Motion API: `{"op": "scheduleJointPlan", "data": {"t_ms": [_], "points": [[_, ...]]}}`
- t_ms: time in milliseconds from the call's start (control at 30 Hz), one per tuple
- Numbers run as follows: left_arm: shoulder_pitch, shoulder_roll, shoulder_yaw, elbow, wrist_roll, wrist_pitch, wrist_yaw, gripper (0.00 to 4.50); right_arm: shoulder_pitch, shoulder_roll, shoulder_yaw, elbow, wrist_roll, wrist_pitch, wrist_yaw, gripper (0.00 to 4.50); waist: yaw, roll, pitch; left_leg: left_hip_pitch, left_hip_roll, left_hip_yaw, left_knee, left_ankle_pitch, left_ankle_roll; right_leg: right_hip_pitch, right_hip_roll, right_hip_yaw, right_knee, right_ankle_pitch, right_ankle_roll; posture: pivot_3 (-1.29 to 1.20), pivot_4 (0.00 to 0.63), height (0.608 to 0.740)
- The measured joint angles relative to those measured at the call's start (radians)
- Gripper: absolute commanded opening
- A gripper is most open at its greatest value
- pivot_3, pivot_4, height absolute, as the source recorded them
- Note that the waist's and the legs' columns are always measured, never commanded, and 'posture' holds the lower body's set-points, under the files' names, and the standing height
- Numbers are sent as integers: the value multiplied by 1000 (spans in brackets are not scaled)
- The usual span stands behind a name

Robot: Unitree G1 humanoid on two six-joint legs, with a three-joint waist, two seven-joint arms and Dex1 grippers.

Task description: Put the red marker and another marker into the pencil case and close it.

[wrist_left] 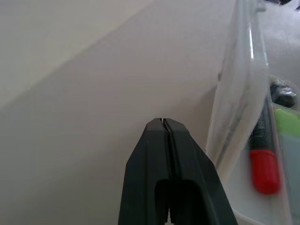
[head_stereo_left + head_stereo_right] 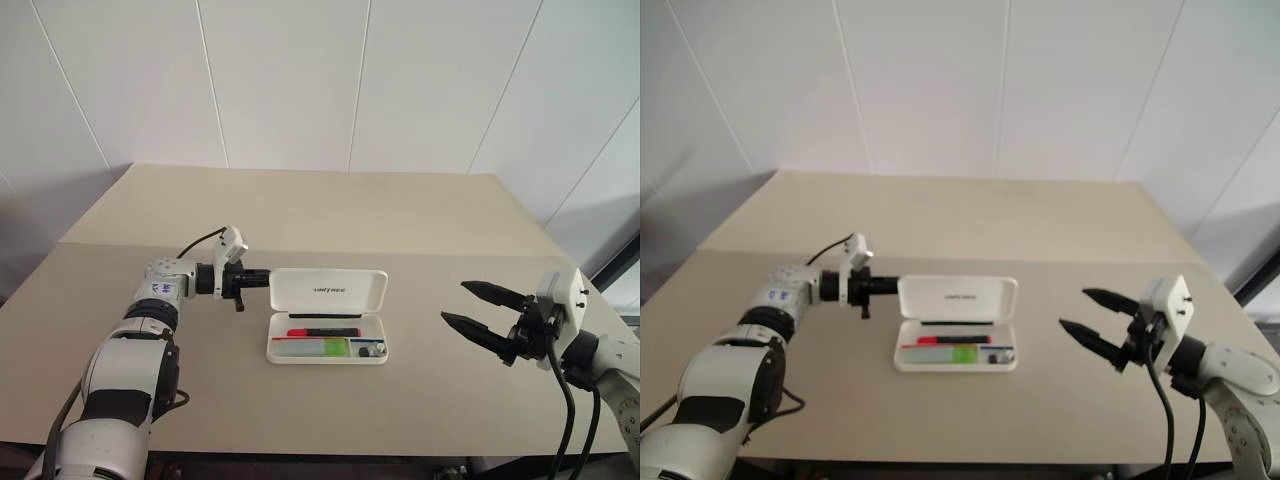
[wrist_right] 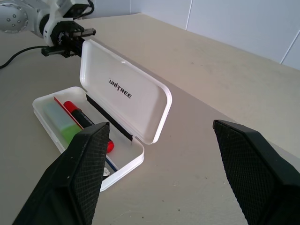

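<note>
The white pencil case [image 2: 300, 292] lies open at the table's middle, its lid standing upright. The red marker [image 2: 325, 331] rests inside the tray, black barrel with a red cap. In front of it in the tray lies a wide flat block, mint with a lime-green end. My left gripper [image 2: 262, 277] is shut with nothing in it. Its tips sit right at the lid's left end, and I cannot tell whether they touch. The left wrist view shows the shut fingertips [image 1: 162, 121] beside the lid's edge [image 1: 239, 93]. My right gripper [image 2: 470, 305] hangs open and empty, well right of the case.
A small grey metal piece [image 2: 372, 349] sits at the tray's right end. The beige table [image 2: 330, 210] stretches back to a white panelled wall. A black cable [image 2: 198, 242] loops off my left wrist.
</note>
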Motion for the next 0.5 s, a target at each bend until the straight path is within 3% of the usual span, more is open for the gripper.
{"op": "scheduleJointPlan", "data": {"t_ms": [233,500], "points": [[-14,-2,20,-1,-7,58,-191,15,17,-22,-12,1,53,7,34,4500,-1,0,0,0,0,0,-1,0,0,0,0,0,0,0,0,0,150,740],[-13,4,-56,-44,-30,58,-192,15,7,-85,-46,95,137,9,196,4500,0,0,0,0,0,0,0,0,0,0,0,0,0,0,0,0,150,740]]}}
